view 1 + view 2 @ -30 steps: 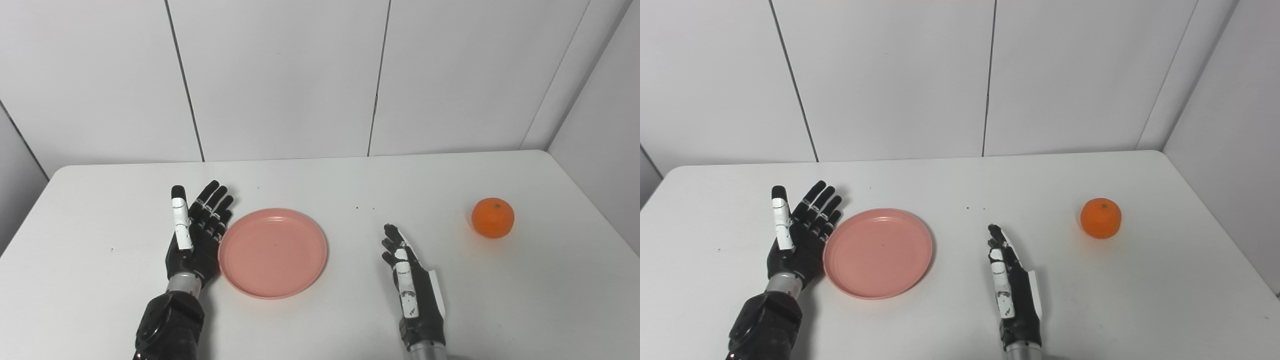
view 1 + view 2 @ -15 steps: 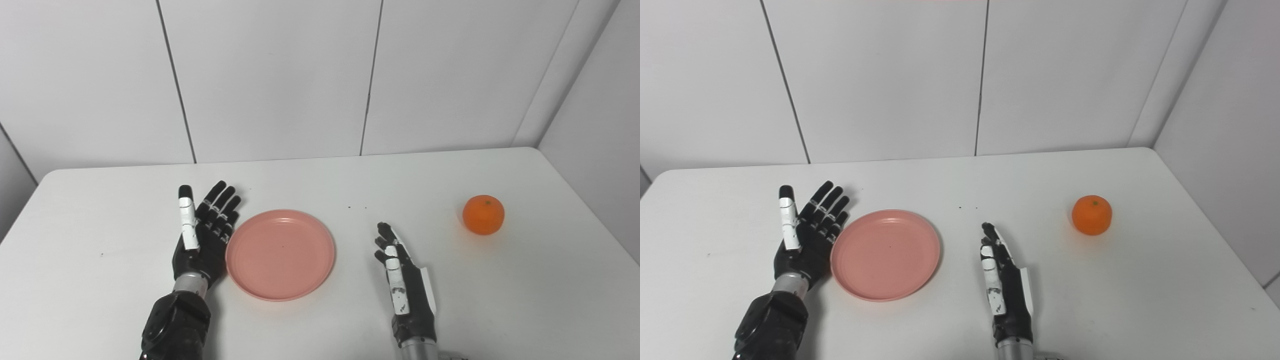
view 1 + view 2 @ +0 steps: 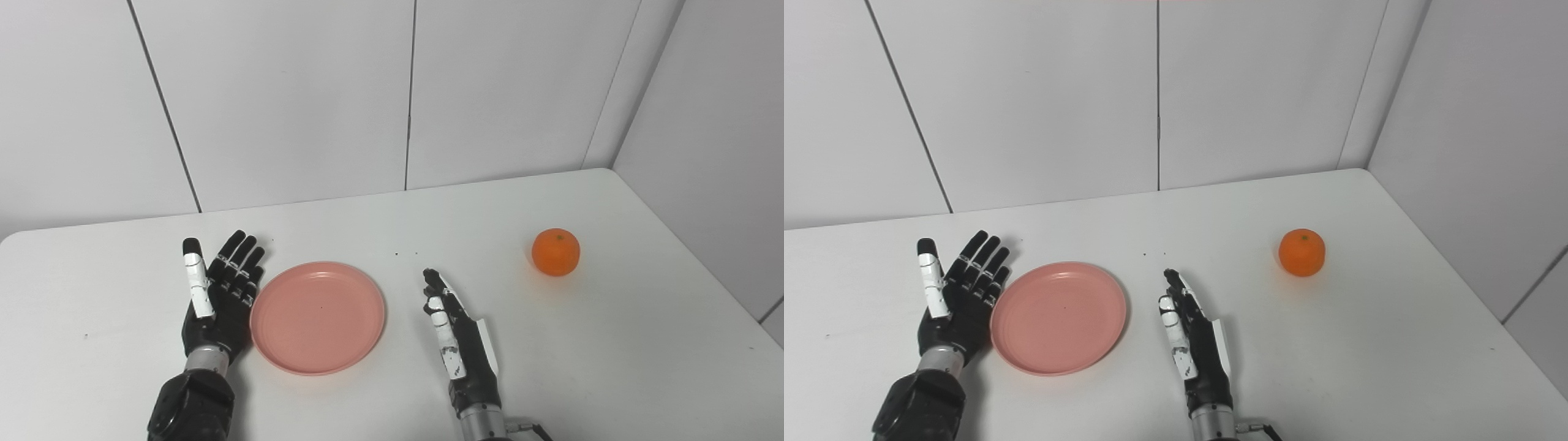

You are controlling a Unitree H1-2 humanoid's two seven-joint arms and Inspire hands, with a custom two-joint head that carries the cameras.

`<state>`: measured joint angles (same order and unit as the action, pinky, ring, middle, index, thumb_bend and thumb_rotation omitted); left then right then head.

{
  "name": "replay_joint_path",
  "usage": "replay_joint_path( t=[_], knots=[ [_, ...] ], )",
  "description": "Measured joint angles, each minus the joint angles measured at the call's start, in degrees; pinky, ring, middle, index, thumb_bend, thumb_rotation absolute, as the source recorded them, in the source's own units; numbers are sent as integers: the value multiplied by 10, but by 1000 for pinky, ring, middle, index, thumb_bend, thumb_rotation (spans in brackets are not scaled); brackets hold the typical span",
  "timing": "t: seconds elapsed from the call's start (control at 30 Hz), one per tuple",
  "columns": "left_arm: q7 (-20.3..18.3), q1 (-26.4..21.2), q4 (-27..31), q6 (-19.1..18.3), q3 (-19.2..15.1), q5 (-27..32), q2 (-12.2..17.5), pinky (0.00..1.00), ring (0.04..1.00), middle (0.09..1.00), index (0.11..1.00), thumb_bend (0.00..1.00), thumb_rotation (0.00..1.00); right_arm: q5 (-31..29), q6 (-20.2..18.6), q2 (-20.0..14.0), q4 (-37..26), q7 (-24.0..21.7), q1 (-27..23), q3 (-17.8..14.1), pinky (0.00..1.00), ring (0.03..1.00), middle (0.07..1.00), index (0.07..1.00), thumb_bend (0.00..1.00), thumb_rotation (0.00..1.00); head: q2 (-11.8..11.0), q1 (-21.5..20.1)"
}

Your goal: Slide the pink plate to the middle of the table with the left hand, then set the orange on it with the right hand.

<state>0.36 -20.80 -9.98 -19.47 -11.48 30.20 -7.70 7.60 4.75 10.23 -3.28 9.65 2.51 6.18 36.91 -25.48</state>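
Pink plate point(image 3: 317, 316) sits against the spread, empty left hand point(image 3: 219, 300); an off-centre push could spin it. Right hand point(image 3: 458, 343) waits open, well apart from the orange point(image 3: 555, 252), which could roll.

Left arm point(image 3: 190, 407): cut off by the bottom edge above the wrist. Right arm point(image 3: 484, 422): only the metal wrist cuff in frame; a thin cable point(image 3: 531, 427) beside it runs off the bottom edge. Table point(image 3: 643, 367): near edge and left side lie outside both views.
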Motion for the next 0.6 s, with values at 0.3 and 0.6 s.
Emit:
replay_joint_path(
  t=[0.3,0.6],
  knots=[
    [-5,-2,-6,0,0,3,0,999,863,810,684,871,780,1,0,1,6,2,-5,6,917,921,923,878,743,958,3,7],
    [-5,-3,-8,1,5,-1,0,1000,868,803,725,852,809,-25,45,0,9,1,-5,0,846,856,846,846,721,894,1,13]
  ],
)
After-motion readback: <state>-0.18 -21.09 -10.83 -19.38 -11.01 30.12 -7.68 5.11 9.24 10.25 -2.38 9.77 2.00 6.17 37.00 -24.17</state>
